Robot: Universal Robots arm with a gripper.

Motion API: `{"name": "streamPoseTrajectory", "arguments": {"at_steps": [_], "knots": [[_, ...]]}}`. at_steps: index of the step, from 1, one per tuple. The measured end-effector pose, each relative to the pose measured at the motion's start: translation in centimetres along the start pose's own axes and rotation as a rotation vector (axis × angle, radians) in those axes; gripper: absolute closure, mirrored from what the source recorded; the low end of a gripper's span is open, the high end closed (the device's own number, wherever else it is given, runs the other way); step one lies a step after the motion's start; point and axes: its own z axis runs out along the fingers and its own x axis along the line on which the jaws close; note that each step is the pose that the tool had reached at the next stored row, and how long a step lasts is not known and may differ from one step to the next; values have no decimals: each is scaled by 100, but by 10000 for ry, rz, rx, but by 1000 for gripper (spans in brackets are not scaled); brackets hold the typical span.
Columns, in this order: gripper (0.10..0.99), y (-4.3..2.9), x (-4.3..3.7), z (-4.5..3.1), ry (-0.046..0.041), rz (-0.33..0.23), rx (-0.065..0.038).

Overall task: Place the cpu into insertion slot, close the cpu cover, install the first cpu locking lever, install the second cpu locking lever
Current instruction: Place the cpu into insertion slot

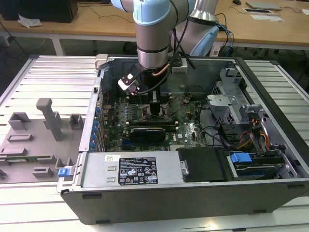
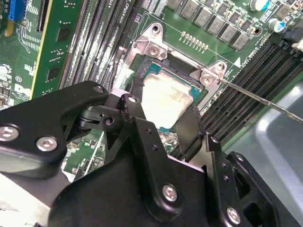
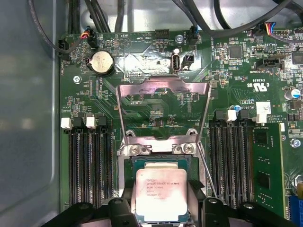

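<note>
The cpu (image 3: 160, 193), a pale silvery square chip, sits between the two black fingers (image 3: 129, 201) of my gripper (image 3: 161, 201), which is shut on its opposite edges. It lies right over the insertion slot (image 3: 160, 161), whose rim shows beyond the chip's far edge; I cannot tell whether it is seated. In the second wrist view the cpu (image 2: 165, 100) is held by the gripper (image 2: 164, 114) just over the slot's frame (image 2: 156, 47). The cpu cover (image 3: 163, 87) stands swung open beyond the slot. A thin locking lever (image 2: 258, 98) juts out sideways. In the exterior view the gripper (image 1: 157, 110) reaches down inside the case.
Black memory slots (image 3: 90, 161) flank the socket on both sides. A coin battery (image 3: 101, 62) and cables (image 3: 118, 14) lie beyond the cover. A long black card (image 1: 149, 130), a drive cage (image 1: 241, 111) and the case walls (image 1: 145, 169) surround the board. Grey fixtures (image 1: 48, 118) stand outside the case.
</note>
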Motion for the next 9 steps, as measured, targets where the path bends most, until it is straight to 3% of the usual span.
{"name": "streamPoseTrajectory", "arguments": {"at_steps": [3, 9], "knots": [[557, 4, 0, -40, 1, -8, 0], [557, 3, 0, -36, 1, -26, 1]]}}
